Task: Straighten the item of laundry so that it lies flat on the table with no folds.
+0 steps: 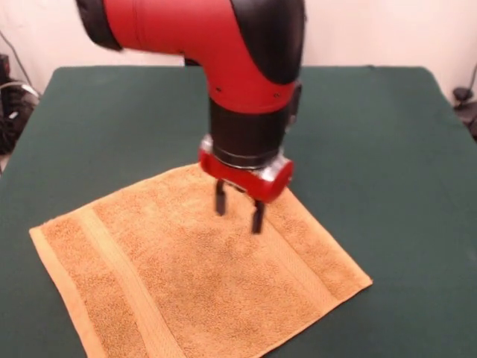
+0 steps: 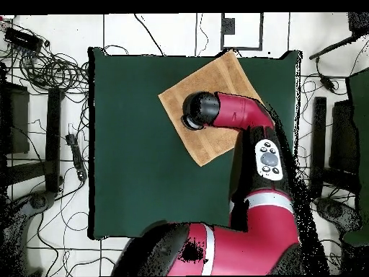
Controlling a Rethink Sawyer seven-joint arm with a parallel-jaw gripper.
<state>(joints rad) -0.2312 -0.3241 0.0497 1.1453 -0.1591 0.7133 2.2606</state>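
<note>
The orange-tan towel [image 1: 201, 287] lies spread out on the dark green table [image 1: 387, 142], turned like a diamond, with paler bands near two opposite edges and no fold showing. My gripper [image 1: 238, 212] hangs just above the towel's far part, open, with nothing between its black fingers [image 1: 220, 200]. In the overhead view the towel [image 2: 212, 86] sits near the table's [image 2: 137, 144] top right edge, and the arm's wrist [image 2: 199, 110] covers its middle and hides the gripper.
Cables and stands [image 2: 43, 65] lie on the floor around the table. The towel's near corner runs out of the front view at the bottom. The arm's links [image 2: 263, 155] reach over the table's right side in the overhead view.
</note>
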